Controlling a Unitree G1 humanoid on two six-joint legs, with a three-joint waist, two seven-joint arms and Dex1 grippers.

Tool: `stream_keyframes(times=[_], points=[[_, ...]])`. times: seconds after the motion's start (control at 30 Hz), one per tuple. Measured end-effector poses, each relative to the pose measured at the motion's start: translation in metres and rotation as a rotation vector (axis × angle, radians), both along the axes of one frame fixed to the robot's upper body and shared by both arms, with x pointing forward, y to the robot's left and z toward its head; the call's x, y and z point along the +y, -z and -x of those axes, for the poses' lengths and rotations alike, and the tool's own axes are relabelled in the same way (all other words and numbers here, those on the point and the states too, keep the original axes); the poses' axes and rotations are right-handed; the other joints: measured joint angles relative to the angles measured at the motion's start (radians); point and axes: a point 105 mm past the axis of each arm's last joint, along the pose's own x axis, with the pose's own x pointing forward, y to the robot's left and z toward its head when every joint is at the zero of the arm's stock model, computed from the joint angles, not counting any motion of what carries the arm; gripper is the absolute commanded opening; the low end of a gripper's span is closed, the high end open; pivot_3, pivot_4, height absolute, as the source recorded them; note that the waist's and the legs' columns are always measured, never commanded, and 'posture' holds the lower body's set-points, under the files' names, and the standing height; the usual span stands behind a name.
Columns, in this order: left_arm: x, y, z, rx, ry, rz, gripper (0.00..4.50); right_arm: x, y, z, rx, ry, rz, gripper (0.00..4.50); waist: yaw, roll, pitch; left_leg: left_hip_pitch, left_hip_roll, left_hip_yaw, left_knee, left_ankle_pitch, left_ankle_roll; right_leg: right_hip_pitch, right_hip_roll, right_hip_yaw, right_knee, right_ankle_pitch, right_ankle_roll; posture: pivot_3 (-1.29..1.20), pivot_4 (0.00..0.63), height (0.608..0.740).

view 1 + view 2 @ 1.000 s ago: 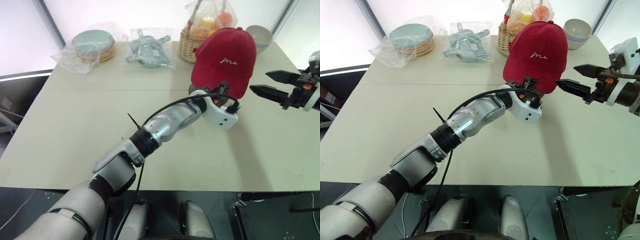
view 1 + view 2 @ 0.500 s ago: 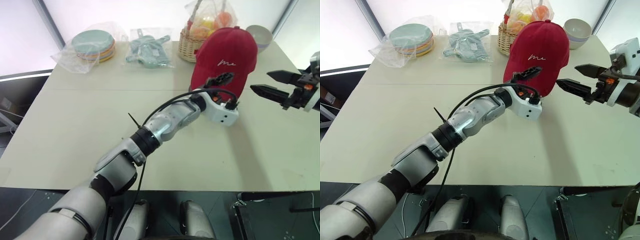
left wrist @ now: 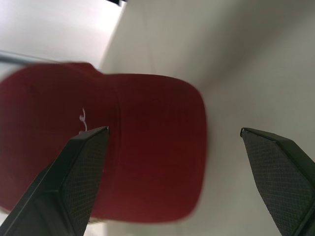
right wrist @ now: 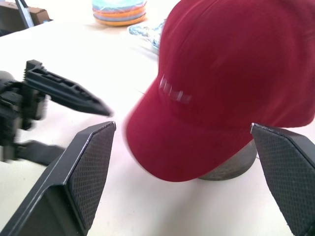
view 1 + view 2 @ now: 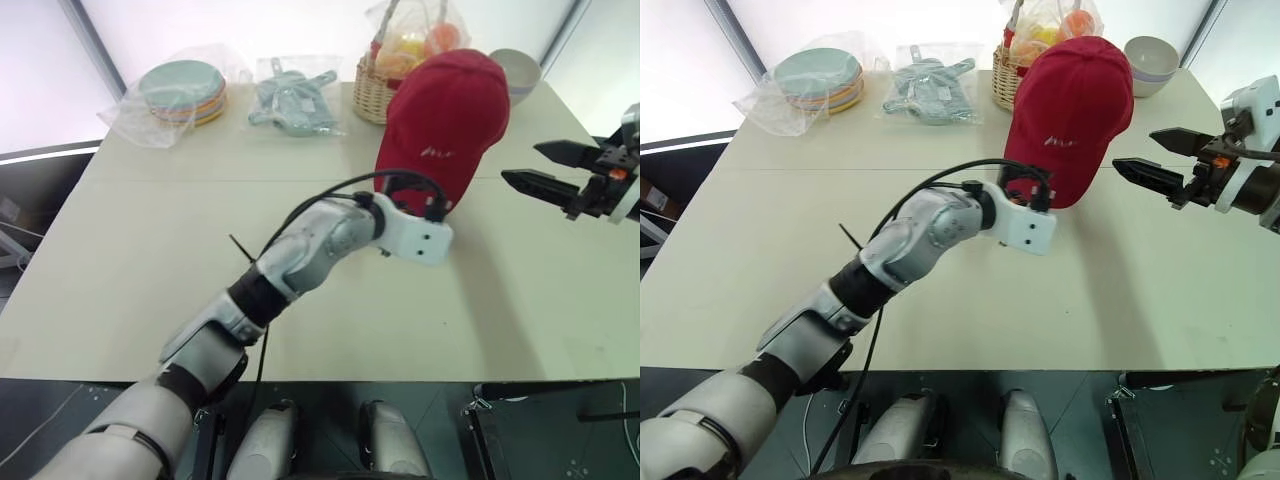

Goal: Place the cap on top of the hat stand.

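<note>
The cap (image 5: 1072,115) sits on the hat stand, covering its rounded top, with the brim hanging down toward me and the white embroidery on the front panel. From my right wrist view I see the stand's grey base (image 4: 231,166) poking out under the brim, resting on the table (image 5: 940,300). The cap's crown stands in front of the woven basket (image 5: 1012,85) at the far edge.

My left gripper (image 3: 177,182) is spread wide, its 2 black fingers well apart, and it has hold of nothing. Its wrist view looks at the brim from just beside it, with 1 finger (image 3: 74,172) overlapping the red fabric in the frame and the other over bare table; I cannot tell whether that finger touches the cap. In the head views the left wrist's white housing sits just below the brim.

My right gripper (image 5: 1160,160) hangs level to the right of the cap, apart from it, its 2 fingers parted and empty, pointing toward the cap.

Along the far edge of the table I see a bagged stack of plates (image 5: 820,78), a bagged pale blue bundle (image 5: 932,82), and a stack of bowls (image 5: 1152,62) at the far right corner.
</note>
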Motion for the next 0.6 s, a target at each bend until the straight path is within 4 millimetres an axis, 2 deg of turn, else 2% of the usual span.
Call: stream_keyframes(times=[0.07, 0.13, 0.3, 0.37, 0.43, 0.47, 0.5, 0.53, 0.6], points=[[0.007, -0.005, 0.009, 0.155, -0.003, 0.032, 4.47, 0.0, 0.0, -0.001, 0.001, -0.004, 0.002, 4.5, 0.002, 0.0, 0.0, 0.0, 0.0, 0.0, 0.001, 0.0, 0.0, 0.0, 0.0, 0.0, 0.0, 0.0, 0.0, 0.0, 0.15, 0.74], [0.014, -0.021, 0.006, 0.236, -0.032, 0.102, 4.47, -0.002, 0.001, -0.002, 0.0, -0.001, 0.002, 4.5, 0.001, 0.0, 0.0, 0.0, 0.0, 0.0, 0.001, 0.0, 0.0, 0.0, 0.0, 0.0, 0.0, 0.0, 0.0, 0.0, 0.15, 0.74], [0.032, -0.093, -0.01, 0.334, -0.105, 0.445, 4.47, -0.004, -0.001, -0.005, -0.002, 0.0, -0.003, 4.5, -0.002, 0.0, 0.0, 0.0, 0.0, 0.0, 0.001, 0.0, 0.0, 0.0, 0.0, 0.0, 0.0, 0.0, 0.0, 0.0, 0.15, 0.74], [0.041, -0.115, -0.019, 0.364, -0.136, 0.587, 4.47, -0.003, -0.002, -0.006, -0.004, -0.005, -0.001, 4.5, -0.002, 0.0, 0.0, 0.0, 0.0, 0.0, 0.001, 0.0, 0.0, 0.0, 0.0, 0.0, 0.0, 0.0, 0.0, 0.0, 0.15, 0.74], [0.062, -0.134, -0.036, 0.38, -0.207, 0.71, 4.47, -0.002, -0.003, -0.008, -0.004, -0.013, -0.002, 4.5, -0.004, 0.0, 0.0, 0.001, 0.0, 0.0, 0.001, 0.0, 0.0, 0.0, 0.0, 0.0, 0.0, 0.0, 0.0, 0.0, 0.15, 0.74], [0.075, -0.141, -0.046, 0.386, -0.248, 0.762, 4.47, -0.002, -0.004, -0.009, -0.005, -0.017, -0.005, 4.5, -0.007, 0.0, 0.0, 0.001, 0.0, 0.0, 0.001, 0.0, 0.0, 0.0, 0.001, 0.0, 0.0, 0.0, 0.0, 0.0, 0.15, 0.74], [0.099, -0.148, -0.058, 0.39, -0.319, 0.825, 4.47, -0.003, -0.004, -0.009, -0.007, -0.022, -0.01, 4.5, -0.013, 0.0, 0.0, 0.001, 0.001, 0.0, 0.0, 0.0, 0.0, 0.0, 0.001, 0.0, 0.0, 0.0, 0.0, 0.0, 0.15, 0.74], [0.108, -0.15, -0.062, 0.394, -0.341, 0.846, 4.47, -0.003, -0.005, -0.009, -0.006, -0.024, -0.012, 4.5, -0.015, 0.0, 0.0, 0.002, 0.001, 0.0, 0.0, 0.0, 0.0, 0.0, 0.001, 0.0, 0.001, 0.0, 0.0, 0.0, 0.15, 0.74], [0.17, -0.152, -0.082, 0.411, -0.49, 0.978, 4.47, -0.01, -0.005, -0.01, 0.003, -0.016, -0.018, 4.5, -0.027, 0.0, 0.0, 0.001, 0.0, 0.0, -0.001, 0.0, 0.0, 0.0, 0.0, -0.001, 0.0, 0.0, 0.0, 0.0, 0.15, 0.74]])
